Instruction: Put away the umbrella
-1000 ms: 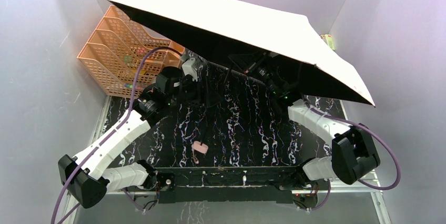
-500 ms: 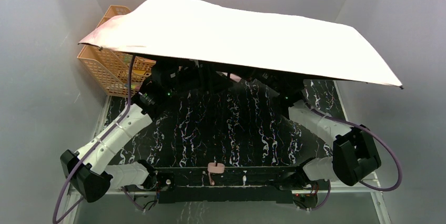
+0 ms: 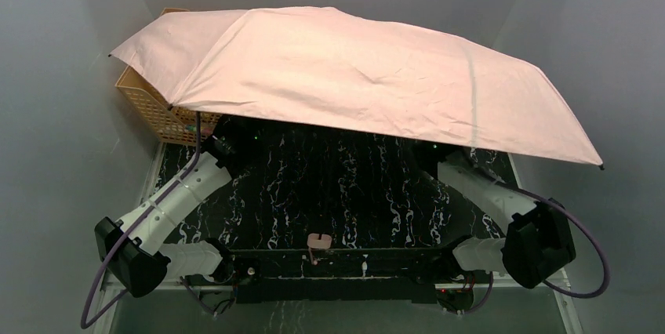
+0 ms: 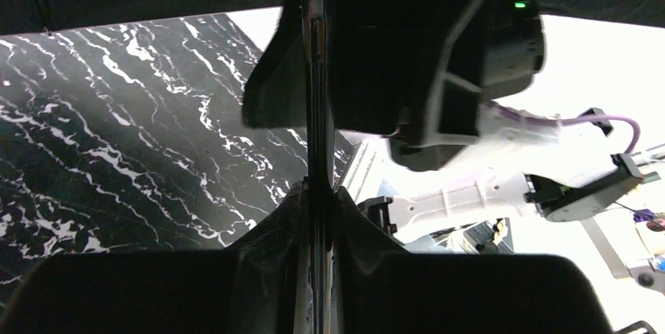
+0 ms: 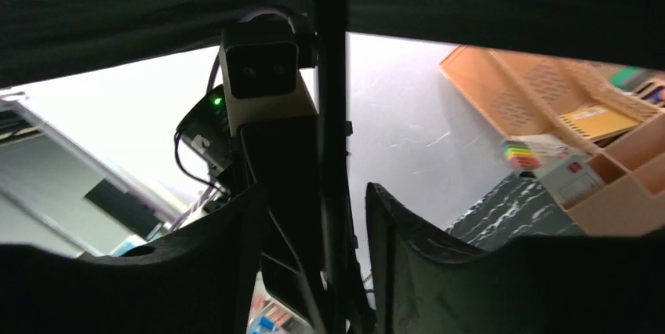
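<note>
The umbrella (image 3: 353,75) stands open, its pale pink canopy spread over the back of the table and hiding both grippers in the top view. Its small pale handle (image 3: 318,240) hangs near the table's front edge. In the left wrist view my left gripper (image 4: 320,189) is shut on the black shaft (image 4: 317,99). Seen from the right wrist, my right gripper (image 5: 315,193) is open, the shaft (image 5: 331,75) running between its fingers with a gap on the right side. The black underside of the canopy (image 5: 470,5) fills the top of that view.
An orange basket rack (image 3: 149,107) holding papers and small items stands at the back left, partly under the canopy; the right wrist view shows it too, orange rack (image 5: 549,114). The black marbled table (image 3: 345,193) lies below. Grey walls close in on both sides.
The canopy has swung from tilted, black underside showing, to nearly level with its pink side up. The handle moved toward the front edge. My left gripper shut on the shaft; the right one opened.
</note>
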`<state>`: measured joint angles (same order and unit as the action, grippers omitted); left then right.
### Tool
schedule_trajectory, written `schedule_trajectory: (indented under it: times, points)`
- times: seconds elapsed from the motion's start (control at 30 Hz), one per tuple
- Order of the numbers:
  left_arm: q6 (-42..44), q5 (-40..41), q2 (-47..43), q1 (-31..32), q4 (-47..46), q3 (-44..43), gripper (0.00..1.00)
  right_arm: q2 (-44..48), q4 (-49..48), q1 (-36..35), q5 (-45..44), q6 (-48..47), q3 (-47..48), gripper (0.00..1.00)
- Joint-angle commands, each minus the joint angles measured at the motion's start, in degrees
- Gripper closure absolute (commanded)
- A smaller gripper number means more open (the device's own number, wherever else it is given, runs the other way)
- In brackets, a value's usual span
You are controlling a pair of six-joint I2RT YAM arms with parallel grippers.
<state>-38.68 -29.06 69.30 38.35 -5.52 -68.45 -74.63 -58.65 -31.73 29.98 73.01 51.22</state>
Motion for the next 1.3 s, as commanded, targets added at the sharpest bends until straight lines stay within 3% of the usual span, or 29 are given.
schedule_trajectory:
  times: [0.0, 0.13, 0.3, 0.73, 0.9, 1.27]
  points:
    - [3.66, 4.88, 0.11, -0.34, 3.07, -5.35, 1.0, 8.86, 15.98, -0.06, -9.48, -13.91, 0.99, 0.4]
    - [6.61, 9.28, 1.28, -0.21, 8.68, -8.52, 1.0, 14.38, 27.63, -0.09, -20.43, -26.76, -1.66, 0.33]
    - [10.04, 13.96, 3.87, 0.49, 13.25, -11.71, 1.0, 17.68, 30.67, -0.03, -26.97, -33.88, -5.13, 0.31]
    - [15.67, 27.98, 8.52, 7.64, 18.79, -16.02, 1.0, 15.67, 19.14, -1.06, -29.63, -32.42, -8.75, 0.3]
    - [17.31, 34.03, 9.19, 10.19, 20.21, -16.45, 1.0, 14.15, 15.85, -1.12, -26.51, -29.96, -6.76, 0.3]
    - [17.78, 36.02, 12.95, 14.42, 20.49, -17.94, 1.0, 10.81, 18.35, -1.44, -27.49, -26.3, -1.76, 0.31]
